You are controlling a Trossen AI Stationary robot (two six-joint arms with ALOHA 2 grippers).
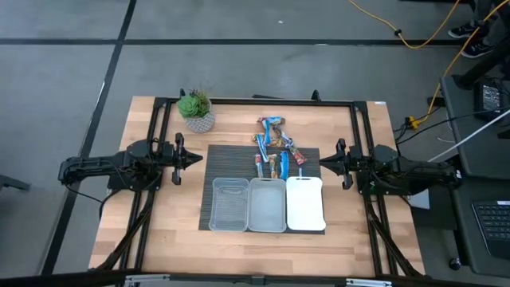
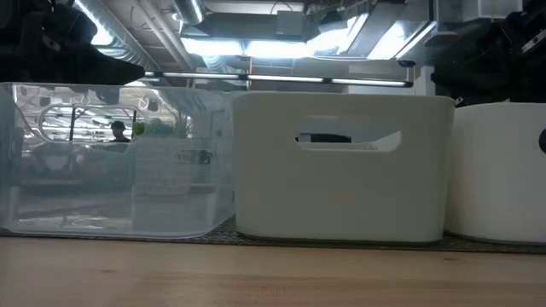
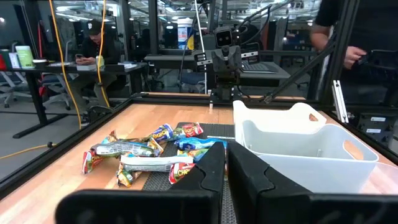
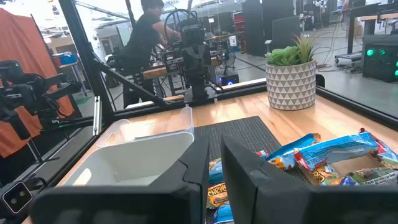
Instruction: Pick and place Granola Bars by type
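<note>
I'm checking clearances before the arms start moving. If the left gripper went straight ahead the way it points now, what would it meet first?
Hard to say; the left gripper may or may not pass over the Granola Bars piled beside the trays, since depth is unclear.

Glossy-wrapped Granola Bars (image 1: 276,143) (crinkly foil), wooden table (image 1: 159,223)

In the high view, three rectangular trays (image 1: 267,205) sit side by side at centre on a dark ribbed mat (image 1: 209,159). The wrapped granola bars (image 1: 277,147) lie heaped above them. A potted green plant (image 1: 196,110) stands upper left on the wooden surface (image 1: 159,231).
</note>
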